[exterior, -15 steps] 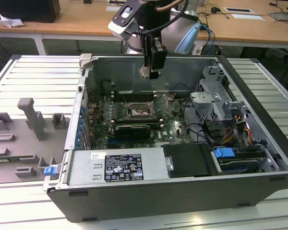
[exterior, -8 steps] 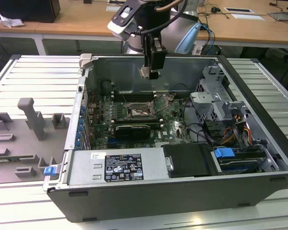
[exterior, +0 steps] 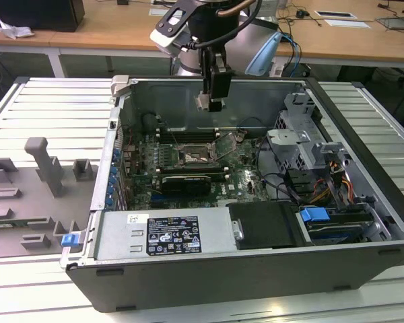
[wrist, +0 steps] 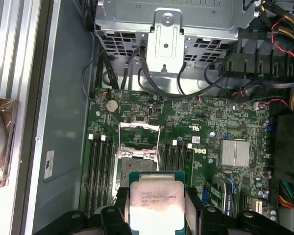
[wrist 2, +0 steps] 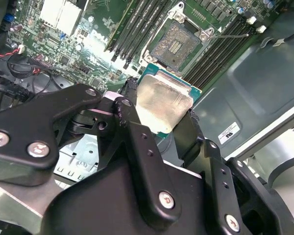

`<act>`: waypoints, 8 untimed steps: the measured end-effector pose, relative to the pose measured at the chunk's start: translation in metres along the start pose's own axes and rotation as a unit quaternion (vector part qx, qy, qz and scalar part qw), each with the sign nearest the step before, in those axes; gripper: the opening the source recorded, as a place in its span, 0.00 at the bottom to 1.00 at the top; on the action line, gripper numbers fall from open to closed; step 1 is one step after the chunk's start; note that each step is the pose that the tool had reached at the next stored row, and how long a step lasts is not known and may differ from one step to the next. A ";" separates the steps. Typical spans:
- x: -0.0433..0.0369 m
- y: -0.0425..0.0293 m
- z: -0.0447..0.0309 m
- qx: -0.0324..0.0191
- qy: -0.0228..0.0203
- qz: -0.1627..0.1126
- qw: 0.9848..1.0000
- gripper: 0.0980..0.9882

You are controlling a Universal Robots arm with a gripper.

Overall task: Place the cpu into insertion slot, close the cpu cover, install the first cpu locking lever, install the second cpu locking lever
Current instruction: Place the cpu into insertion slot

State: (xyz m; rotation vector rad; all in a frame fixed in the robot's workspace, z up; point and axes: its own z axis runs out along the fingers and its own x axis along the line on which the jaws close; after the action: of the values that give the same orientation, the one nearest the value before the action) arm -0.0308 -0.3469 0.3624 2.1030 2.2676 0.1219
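Note:
My gripper [exterior: 211,102] hangs inside the open computer case, above the green motherboard [exterior: 242,178] and near the case's back wall. It is shut on the cpu [wrist 2: 164,100], a flat square chip with a pale metal top, clamped by its edges between two black fingers [wrist 2: 132,103]. In the first wrist view the cpu [wrist: 156,203] sits in the gripper [wrist: 157,209] well above the insertion slot [wrist: 134,169]. The insertion slot [wrist 2: 175,45] lies bare with its dark centre showing. The cpu cover [wrist: 139,133] stands swung up at the slot's far side. The insertion slot [exterior: 194,158] is well below the cpu [exterior: 202,101].
Long black memory slots [wrist 2: 132,29] flank the socket on both sides. A black-labelled power supply box [exterior: 172,235] fills the case's front, with a metal drive cage [exterior: 299,145] and cables [exterior: 337,182] at the exterior view's right. Grey fixtures [exterior: 47,168] stand outside the case.

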 end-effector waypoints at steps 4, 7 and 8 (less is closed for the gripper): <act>0.0000 0.0000 0.0002 0.000 -0.001 0.007 1.000 0.49; 0.0000 0.0000 0.0005 0.000 -0.001 0.013 1.000 0.49; 0.0000 -0.0001 0.0005 0.000 -0.001 0.015 1.000 0.49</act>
State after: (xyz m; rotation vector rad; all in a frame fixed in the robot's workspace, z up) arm -0.0308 -0.3469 0.3619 2.1355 2.2354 0.1208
